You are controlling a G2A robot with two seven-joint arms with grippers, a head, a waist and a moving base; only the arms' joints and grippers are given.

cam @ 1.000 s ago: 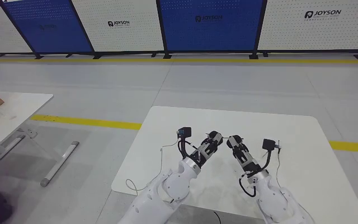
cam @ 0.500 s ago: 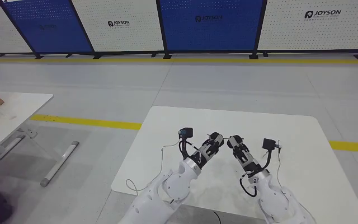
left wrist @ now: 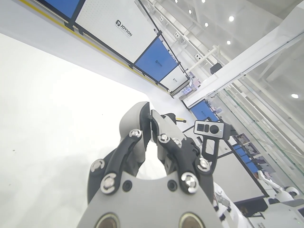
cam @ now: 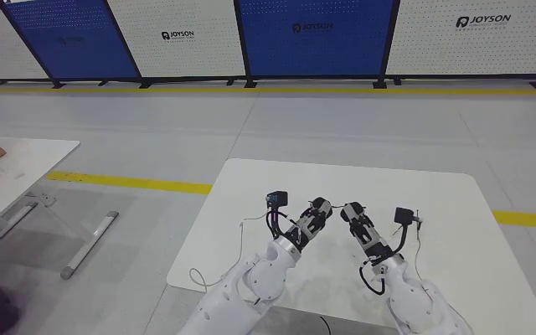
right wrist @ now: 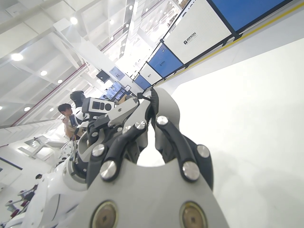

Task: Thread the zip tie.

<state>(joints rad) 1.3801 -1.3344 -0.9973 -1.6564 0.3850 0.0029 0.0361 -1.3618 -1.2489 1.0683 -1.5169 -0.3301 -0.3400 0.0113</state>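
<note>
Two grippers are meeting over the middle of the white table (cam: pixel 435 197). The right gripper (right wrist: pixel 150 99) is pinching the one black zip tie (right wrist: pixel 142 95). The left gripper (left wrist: pixel 151 114), at its nine o'clock, is squeezing its fingers together.

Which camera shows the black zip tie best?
The right wrist view: the zip tie pokes out black, close up, from the right gripper pinching it. The top view makes it too tiny to tell; the left wrist view leaves it unclear.
</note>
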